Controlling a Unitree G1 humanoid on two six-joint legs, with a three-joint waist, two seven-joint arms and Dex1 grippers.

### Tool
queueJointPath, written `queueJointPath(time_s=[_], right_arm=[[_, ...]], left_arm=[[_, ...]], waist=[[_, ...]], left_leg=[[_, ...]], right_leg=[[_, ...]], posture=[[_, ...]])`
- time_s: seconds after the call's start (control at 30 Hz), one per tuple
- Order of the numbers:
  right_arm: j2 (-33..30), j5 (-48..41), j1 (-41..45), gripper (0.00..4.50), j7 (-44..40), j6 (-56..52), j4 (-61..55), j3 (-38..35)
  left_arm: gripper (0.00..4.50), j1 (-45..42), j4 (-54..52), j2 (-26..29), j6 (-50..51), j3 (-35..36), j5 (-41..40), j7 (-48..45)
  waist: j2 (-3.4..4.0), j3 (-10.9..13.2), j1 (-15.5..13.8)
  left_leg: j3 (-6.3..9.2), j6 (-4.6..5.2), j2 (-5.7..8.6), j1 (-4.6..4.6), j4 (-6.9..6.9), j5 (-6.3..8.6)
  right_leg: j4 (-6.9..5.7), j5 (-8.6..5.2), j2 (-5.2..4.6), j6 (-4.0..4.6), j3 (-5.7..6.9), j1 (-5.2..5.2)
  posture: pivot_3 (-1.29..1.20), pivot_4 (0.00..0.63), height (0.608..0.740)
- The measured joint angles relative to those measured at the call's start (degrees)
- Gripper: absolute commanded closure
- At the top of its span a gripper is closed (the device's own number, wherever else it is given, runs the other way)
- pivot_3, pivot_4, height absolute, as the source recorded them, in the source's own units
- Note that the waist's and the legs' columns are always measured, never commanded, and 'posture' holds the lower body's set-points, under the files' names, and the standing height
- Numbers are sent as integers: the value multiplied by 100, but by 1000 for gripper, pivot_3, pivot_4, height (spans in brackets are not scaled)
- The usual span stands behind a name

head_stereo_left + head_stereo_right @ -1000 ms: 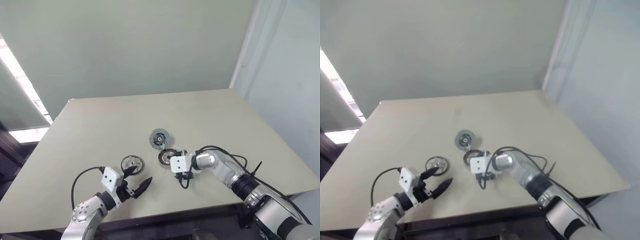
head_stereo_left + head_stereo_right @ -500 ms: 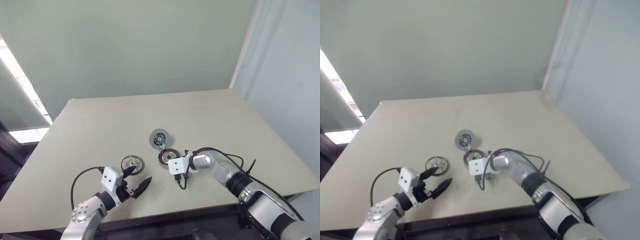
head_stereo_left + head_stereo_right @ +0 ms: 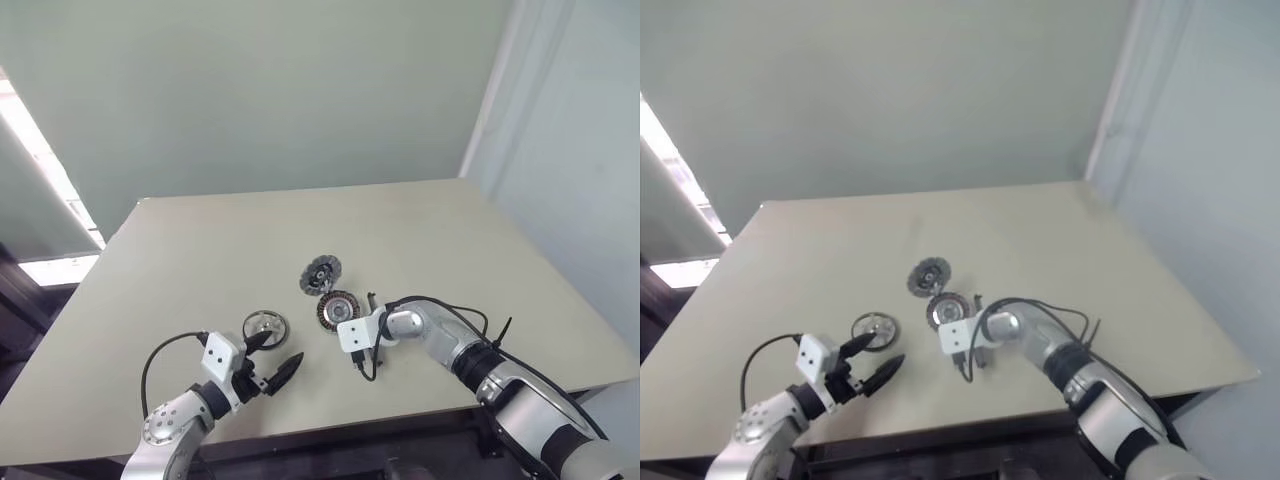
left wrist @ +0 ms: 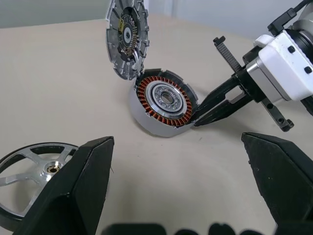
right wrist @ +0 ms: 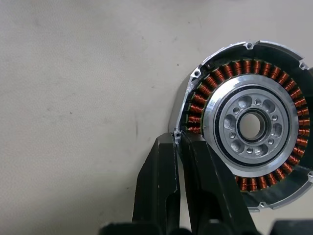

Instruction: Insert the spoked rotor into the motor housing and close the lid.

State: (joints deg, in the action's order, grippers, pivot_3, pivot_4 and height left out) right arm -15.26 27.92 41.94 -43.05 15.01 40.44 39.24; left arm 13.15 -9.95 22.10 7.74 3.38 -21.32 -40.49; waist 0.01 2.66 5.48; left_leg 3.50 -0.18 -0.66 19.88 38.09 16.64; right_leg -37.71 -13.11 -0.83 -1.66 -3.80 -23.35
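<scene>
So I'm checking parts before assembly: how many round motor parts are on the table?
3. The housing is mid-table, pinched at its rim by the right gripper. The lid leans just behind it. The rotor lies flat by the left gripper.

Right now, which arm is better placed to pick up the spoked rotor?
Left. Its open left gripper hovers just short of the spoked rotor, while the right gripper is shut on the rim of the tilted motor housing.
</scene>
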Motion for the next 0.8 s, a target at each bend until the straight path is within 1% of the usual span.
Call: queueJointPath(time_s=[0.1,0.23,0.4,0.6,0.67,0.8], right_arm=[[14,-297,-48,4481,-642,-471,-371,-136],[-34,-749,-306,4481,-1699,-1614,-1553,-268],[-215,-987,-586,4481,-2524,-2776,-2983,-232],[-329,-965,-736,4481,-2669,-3433,-3754,-80],[-329,-962,-849,4481,-2658,-3562,-3870,21],[-287,-961,-1015,4481,-2597,-3732,-3890,274]], left_arm=[[0,1,1,3,-4,6,-1,-6],[0,42,1,90,-28,13,-2,-140],[0,475,-139,359,98,4,-194,-541],[0,959,-556,544,280,16,-600,-977],[0,1060,-577,631,280,36,-641,-1036],[0,1083,-595,627,280,65,-648,-1008]], waist=[[0,0,-1],[1,1,-3],[2,2,-10],[-1,4,-62],[-1,4,-86],[-3,5,-118]], left_leg=[[1,0,0,2,-1,0],[3,0,0,5,-2,0],[3,0,0,7,-1,1],[5,-1,-2,5,2,1],[5,-1,-2,5,0,1],[3,-1,-2,6,3,1]], right_leg=[[0,0,0,0,1,-2],[1,0,0,0,2,-6],[3,-2,-3,-1,6,-6],[2,-11,-3,15,11,-6],[2,-11,-2,15,12,-8],[2,-11,-2,15,11,-7]], posture=[[0,0,740],[0,0,740],[0,0,740],[0,0,740],[0,0,740],[0,0,740]])
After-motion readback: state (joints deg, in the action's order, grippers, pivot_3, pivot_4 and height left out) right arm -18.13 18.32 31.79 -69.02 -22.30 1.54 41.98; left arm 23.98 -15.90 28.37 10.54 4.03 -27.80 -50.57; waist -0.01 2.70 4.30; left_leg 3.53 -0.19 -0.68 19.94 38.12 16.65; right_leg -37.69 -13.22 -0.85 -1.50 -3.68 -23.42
